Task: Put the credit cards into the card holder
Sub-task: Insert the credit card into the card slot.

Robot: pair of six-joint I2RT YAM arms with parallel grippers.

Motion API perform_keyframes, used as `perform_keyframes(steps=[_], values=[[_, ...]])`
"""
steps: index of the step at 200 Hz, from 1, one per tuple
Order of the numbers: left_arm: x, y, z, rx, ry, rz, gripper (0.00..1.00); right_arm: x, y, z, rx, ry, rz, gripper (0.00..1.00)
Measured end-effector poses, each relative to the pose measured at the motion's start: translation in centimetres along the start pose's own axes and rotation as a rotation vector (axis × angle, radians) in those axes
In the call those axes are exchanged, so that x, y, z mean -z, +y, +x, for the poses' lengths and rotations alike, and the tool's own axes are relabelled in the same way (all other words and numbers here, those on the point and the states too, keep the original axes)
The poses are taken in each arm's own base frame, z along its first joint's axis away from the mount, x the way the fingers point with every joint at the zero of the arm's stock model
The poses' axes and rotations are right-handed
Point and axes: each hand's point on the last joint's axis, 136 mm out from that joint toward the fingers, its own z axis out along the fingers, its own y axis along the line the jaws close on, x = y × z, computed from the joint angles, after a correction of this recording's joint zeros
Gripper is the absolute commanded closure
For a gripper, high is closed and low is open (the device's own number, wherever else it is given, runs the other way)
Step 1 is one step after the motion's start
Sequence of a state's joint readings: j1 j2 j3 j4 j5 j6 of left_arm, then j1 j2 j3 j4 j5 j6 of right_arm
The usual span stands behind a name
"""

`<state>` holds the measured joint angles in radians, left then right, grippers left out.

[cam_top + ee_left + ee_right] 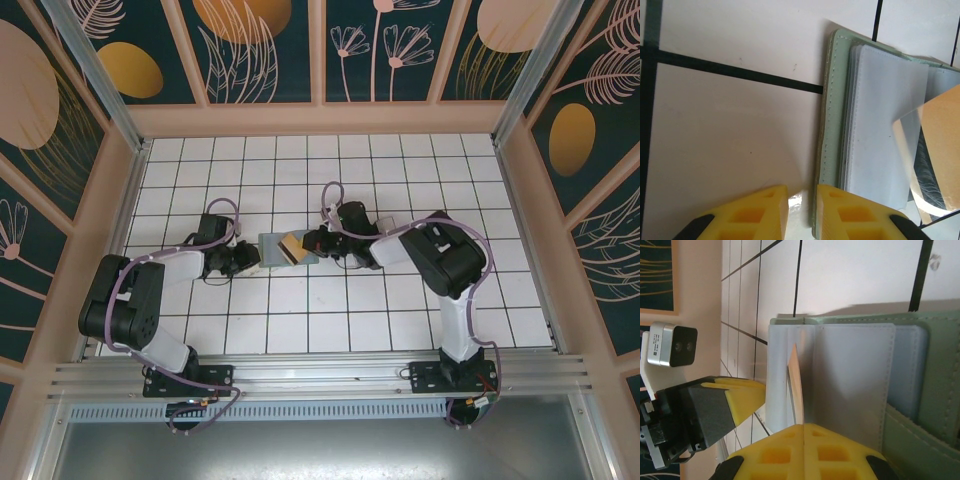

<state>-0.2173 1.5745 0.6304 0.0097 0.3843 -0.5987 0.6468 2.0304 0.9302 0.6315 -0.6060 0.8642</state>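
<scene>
Top external view: open grey-green soft folding card holder (pixel 272 247) lies on the white tiled table (pixel 330 310) between both grippers.
Right gripper (pixel 804 432) is clamped on a thin tan-gold plastic credit card (pixel 796 385), held edge-up over the holder's pale blue-grey sleeves (pixel 855 385). Left gripper (pixel 802 200) straddles the holder's left edge, fingers (pixel 850 215) slightly apart; grip cannot be determined.

Both grippers crowd mid-table: left gripper (pixel 246 258) at card holder (pixel 280 247) left edge, right gripper (pixel 312 241) w/ credit card (pixel 292 246) over its right. Tiled table (pixel 330 330) toward all edges open except for more cards by right arm.
</scene>
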Motion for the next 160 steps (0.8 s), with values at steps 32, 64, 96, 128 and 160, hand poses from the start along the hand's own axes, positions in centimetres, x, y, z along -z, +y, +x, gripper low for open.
perform_keyframes(steps=[32, 64, 96, 128, 160], values=[[0.0, 0.1, 0.1, 0.001, -0.012, 0.007, 0.79, -0.2, 0.0, -0.2, -0.004, -0.045, 0.011, 1.0], [0.1, 0.1, 0.1, -0.005, -0.027, 0.016, 0.79, 0.0, -0.5, -1.0, -0.008, -0.104, 0.029, 1.0], [0.0, 0.1, 0.1, -0.007, -0.032, 0.021, 0.8, 0.0, -0.8, -1.3, -0.027, -0.145, 0.045, 1.0], [0.0, 0.1, 0.1, -0.001, -0.041, 0.028, 0.82, -0.6, 0.0, -1.0, -0.041, -0.175, 0.011, 1.0], [0.0, 0.0, 0.1, 0.009, -0.047, 0.039, 0.83, -1.0, -0.5, -0.4, -0.061, -0.21, 0.024, 1.0]])
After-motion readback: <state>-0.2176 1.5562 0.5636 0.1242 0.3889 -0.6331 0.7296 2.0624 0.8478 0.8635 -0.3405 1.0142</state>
